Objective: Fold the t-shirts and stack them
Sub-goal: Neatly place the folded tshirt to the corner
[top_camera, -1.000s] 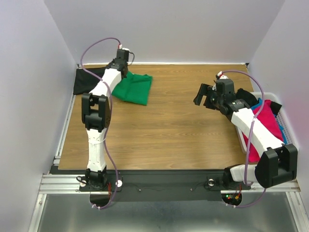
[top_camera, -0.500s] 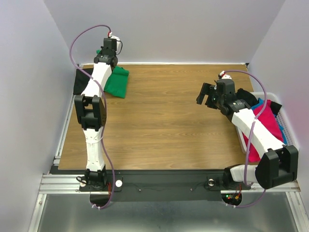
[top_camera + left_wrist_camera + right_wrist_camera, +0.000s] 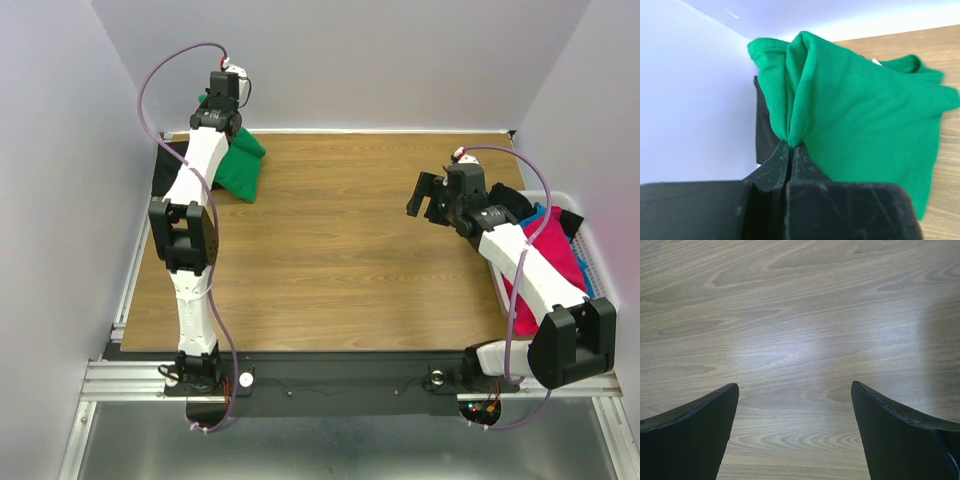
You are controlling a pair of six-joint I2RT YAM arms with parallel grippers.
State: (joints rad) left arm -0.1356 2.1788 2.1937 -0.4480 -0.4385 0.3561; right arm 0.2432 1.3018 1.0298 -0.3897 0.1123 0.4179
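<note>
Green tee (image 3: 865, 125) hung pinched in left claw (image 3: 790, 144).
Needed laying flat on the black tee (image 3: 762, 125); right claw (image 3: 795, 385) gaped empty.

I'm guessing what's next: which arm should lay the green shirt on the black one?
Left. The left gripper pinches the green shirt beside the black shirt; the right gripper is open, far off.

The left arm (image 3: 195, 170) and right arm (image 3: 525, 265) are built alike: smooth white plastic link shells joined by boxy matte-black joint housings (image 3: 182, 235). A thin purple cable (image 3: 139, 105) runs along each arm from the wrist down to a black base (image 3: 195, 370). Small red and orange wires show beside the right one. The left tool (image 3: 790, 142) and right tool (image 3: 795, 387) have black, faintly scuffed, tapering fingers.
</note>
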